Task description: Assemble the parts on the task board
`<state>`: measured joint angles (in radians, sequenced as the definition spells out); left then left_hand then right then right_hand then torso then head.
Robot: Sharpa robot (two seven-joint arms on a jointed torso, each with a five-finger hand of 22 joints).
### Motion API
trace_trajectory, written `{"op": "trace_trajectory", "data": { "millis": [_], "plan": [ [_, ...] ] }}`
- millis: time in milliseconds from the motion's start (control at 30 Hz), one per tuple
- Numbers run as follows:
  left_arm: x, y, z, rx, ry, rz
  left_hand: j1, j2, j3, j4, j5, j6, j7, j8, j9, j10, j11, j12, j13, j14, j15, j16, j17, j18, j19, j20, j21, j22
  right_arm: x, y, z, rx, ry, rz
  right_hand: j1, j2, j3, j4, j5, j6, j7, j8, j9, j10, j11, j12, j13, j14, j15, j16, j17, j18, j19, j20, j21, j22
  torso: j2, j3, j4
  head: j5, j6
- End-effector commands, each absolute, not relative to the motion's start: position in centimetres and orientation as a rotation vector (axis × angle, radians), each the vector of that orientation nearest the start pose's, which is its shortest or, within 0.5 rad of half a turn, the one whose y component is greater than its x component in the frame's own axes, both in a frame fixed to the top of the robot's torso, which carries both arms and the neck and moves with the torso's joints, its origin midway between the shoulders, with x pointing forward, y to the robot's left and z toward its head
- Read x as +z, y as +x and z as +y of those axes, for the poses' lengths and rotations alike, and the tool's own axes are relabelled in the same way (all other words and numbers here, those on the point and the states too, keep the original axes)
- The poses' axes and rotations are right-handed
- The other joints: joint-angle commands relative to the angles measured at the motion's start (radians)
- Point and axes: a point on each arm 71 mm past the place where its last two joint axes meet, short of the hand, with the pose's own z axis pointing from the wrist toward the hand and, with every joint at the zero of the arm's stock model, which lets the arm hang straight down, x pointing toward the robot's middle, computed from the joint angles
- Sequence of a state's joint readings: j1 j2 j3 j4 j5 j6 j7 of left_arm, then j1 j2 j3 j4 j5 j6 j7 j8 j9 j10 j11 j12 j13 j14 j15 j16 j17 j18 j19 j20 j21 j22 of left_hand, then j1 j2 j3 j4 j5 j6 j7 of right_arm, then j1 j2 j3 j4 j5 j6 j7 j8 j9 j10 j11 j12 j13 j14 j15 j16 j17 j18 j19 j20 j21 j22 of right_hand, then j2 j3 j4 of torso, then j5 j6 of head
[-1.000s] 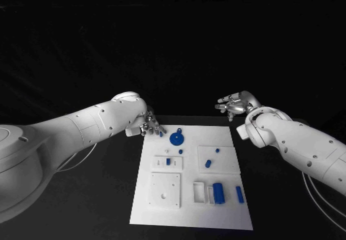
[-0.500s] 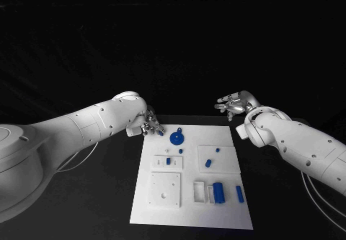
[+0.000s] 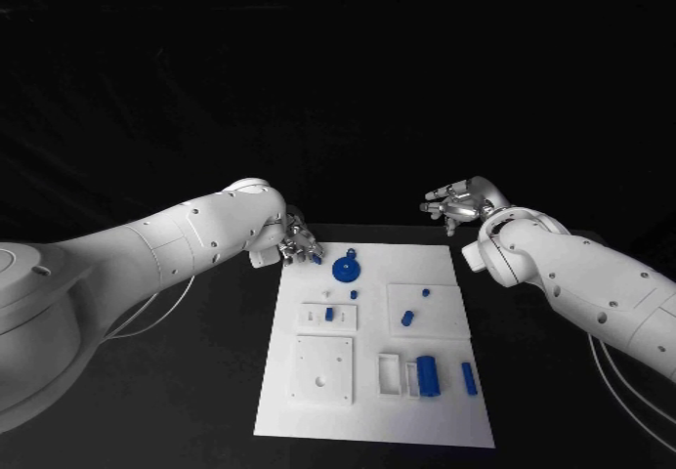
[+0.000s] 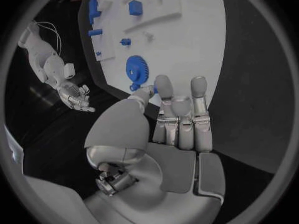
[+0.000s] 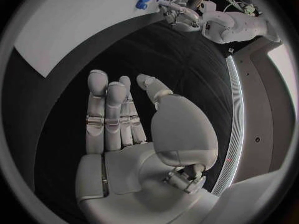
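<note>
On the task board (image 3: 373, 391) in the head view we spot the blue gear (image 3: 345, 271) near the far edge, small, rigid and light, best pinched by its rim; the left hand (image 3: 296, 246) is down beside it, closed on a small blue part. In the left wrist view, fingers (image 4: 198, 87) extend over the board's edge. In the right wrist view, the right hand (image 5: 124, 119) is spread, holding nothing.

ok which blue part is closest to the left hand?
The small blue peg, at the task board's far end. It is right at the left hand's fingertips; the gear sits just beyond it, and the other blue parts lie nearer the robot.

Glossy white jointed arms, silver robot hand (image 4: 177, 122) each, seemingly thin trailing cables.
</note>
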<state>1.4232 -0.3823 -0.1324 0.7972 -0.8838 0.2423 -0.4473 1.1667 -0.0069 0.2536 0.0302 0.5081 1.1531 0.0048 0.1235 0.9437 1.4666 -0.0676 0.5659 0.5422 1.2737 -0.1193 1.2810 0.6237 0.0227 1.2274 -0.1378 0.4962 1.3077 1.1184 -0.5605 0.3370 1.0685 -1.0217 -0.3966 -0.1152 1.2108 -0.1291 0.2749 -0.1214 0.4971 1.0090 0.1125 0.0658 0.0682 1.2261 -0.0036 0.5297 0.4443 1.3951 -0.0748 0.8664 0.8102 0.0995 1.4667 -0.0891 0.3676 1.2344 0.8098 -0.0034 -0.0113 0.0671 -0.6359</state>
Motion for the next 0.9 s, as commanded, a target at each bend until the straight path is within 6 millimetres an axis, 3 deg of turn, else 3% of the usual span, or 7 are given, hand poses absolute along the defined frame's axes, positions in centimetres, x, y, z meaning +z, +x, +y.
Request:
{"op": "trace_trajectory", "data": {
  "millis": [33, 200, 467, 800, 833, 867, 900],
  "plan": [
    [-15.7, 60.9, 18.7, -0.368, -0.407, 2.21, -0.014, -0.004, 0.13, -0.121, 0.005, 0.006, -0.008, 0.004, 0.02, 0.034, -0.005, 0.003, 0.002, 0.011, -0.004, 0.005, 0.009, -0.002, -0.005, -0.003, 0.009, 0.02, -14.3, 58.6, -22.3, 0.805, 0.648, 1.45, -0.006, -0.007, 0.004, 0.0, 0.006, -0.002, 0.004, -0.003, -0.001, 0.003, 0.0, -0.003, -0.001, -0.007, 0.0, 0.006, -0.001, 0.015, 0.039, -0.006, -0.001, -0.001, -0.003, 0.0001, 0.0033, -0.001, -0.001],
    [-15.6, 60.1, 18.9, -0.373, -0.423, 2.178, -0.022, -0.01, 0.14, -0.121, 0.01, 0.015, -0.011, 0.0, 0.04, 0.038, -0.007, 0.007, 0.0, 0.021, -0.006, 0.004, 0.019, 0.0, -0.001, -0.003, 0.014, 0.019, -14.3, 58.6, -22.6, 0.801, 0.65, 1.449, -0.007, -0.008, 0.004, 0.001, 0.008, -0.002, 0.004, -0.003, -0.001, 0.003, 0.0, -0.002, 0.0, -0.007, 0.0, 0.006, -0.002, 0.015, 0.039, -0.006, -0.002, -0.002, -0.007, 0.0004, 0.0078, -0.001, -0.004],
    [-15.4, 57.3, 19.0, -0.409, -0.416, 2.132, -0.024, -0.018, 0.15, -0.123, 0.017, 0.027, -0.014, -0.001, 0.046, 0.042, -0.011, 0.015, -0.004, 0.036, -0.007, 0.01, 0.037, 0.002, 0.006, -0.004, 0.018, 0.019, -14.4, 58.6, -23.5, 0.791, 0.66, 1.448, -0.008, -0.007, 0.004, 0.001, 0.01, -0.002, 0.004, -0.003, -0.001, 0.001, 0.0, -0.002, -0.001, -0.007, 0.0, 0.006, -0.003, 0.015, 0.039, -0.006, -0.003, -0.002, -0.024, -0.001, 0.0237, -0.009, -0.018],
    [-16.1, 52.8, 18.5, -0.441, -0.326, 2.082, -0.016, -0.047, 0.178, -0.101, 0.021, 0.049, -0.018, -0.015, 0.042, 0.044, -0.014, 0.034, -0.03, 0.054, -0.008, 0.004, 0.054, 0.008, 0.014, -0.002, 0.019, 0.019, -15.3, 58.1, -24.4, 0.781, 0.671, 1.458, -0.008, -0.007, 0.005, 0.0, 0.011, -0.002, 0.004, -0.003, -0.001, 0.0, 0.0, -0.004, -0.002, -0.007, 0.0, 0.006, -0.003, 0.015, 0.039, -0.005, -0.004, -0.003, -0.043, -0.0092, 0.0349, -0.017, -0.039],
    [-16.2, 52.4, 18.5, -0.442, -0.316, 2.075, -0.014, -0.052, 0.189, -0.1, 0.012, 0.05, -0.018, -0.016, 0.042, 0.045, -0.015, 0.036, -0.032, 0.058, -0.008, 0.004, 0.057, 0.009, 0.015, -0.002, 0.02, 0.019, -15.4, 58.1, -24.5, 0.781, 0.672, 1.46, -0.006, -0.007, 0.005, -0.001, 0.011, -0.002, 0.004, -0.003, -0.001, 0.0, 0.0, -0.004, -0.003, -0.007, 0.0, 0.006, -0.004, 0.015, 0.039, -0.005, -0.004, -0.003, -0.045, -0.0101, 0.0362, -0.019, -0.042],
    [-16.4, 52.0, 18.5, -0.441, -0.305, 2.068, -0.01, -0.056, 0.217, -0.101, -0.038, 0.051, -0.018, -0.018, 0.04, 0.045, -0.015, 0.036, -0.033, 0.06, -0.009, 0.004, 0.059, 0.01, 0.016, -0.003, 0.021, 0.019, -15.5, 58.0, -24.5, 0.781, 0.673, 1.463, -0.006, -0.007, 0.005, -0.001, 0.011, -0.002, 0.004, -0.003, -0.001, 0.0, 0.0, -0.004, -0.003, -0.007, 0.0, 0.006, -0.004, 0.015, 0.039, -0.005, -0.004, -0.003, -0.047, -0.0103, 0.0371, -0.02, -0.044],
    [-16.5, 51.7, 18.4, -0.44, -0.296, 2.064, -0.021, -0.078, 0.264, -0.089, -0.047, 0.056, -0.017, -0.019, 0.037, 0.045, -0.017, 0.04, -0.037, 0.064, -0.009, 0.0, 0.058, 0.012, 0.019, -0.002, 0.024, 0.019, -15.6, 57.9, -24.5, 0.781, 0.673, 1.465, -0.006, -0.007, 0.005, -0.001, 0.011, -0.002, 0.004, -0.003, -0.001, 0.0, 0.0, -0.004, -0.003, -0.007, 0.0, 0.006, -0.004, 0.015, 0.039, -0.005, -0.004, -0.003, -0.048, -0.0107, 0.0379, -0.021, -0.046]
  ]
}}
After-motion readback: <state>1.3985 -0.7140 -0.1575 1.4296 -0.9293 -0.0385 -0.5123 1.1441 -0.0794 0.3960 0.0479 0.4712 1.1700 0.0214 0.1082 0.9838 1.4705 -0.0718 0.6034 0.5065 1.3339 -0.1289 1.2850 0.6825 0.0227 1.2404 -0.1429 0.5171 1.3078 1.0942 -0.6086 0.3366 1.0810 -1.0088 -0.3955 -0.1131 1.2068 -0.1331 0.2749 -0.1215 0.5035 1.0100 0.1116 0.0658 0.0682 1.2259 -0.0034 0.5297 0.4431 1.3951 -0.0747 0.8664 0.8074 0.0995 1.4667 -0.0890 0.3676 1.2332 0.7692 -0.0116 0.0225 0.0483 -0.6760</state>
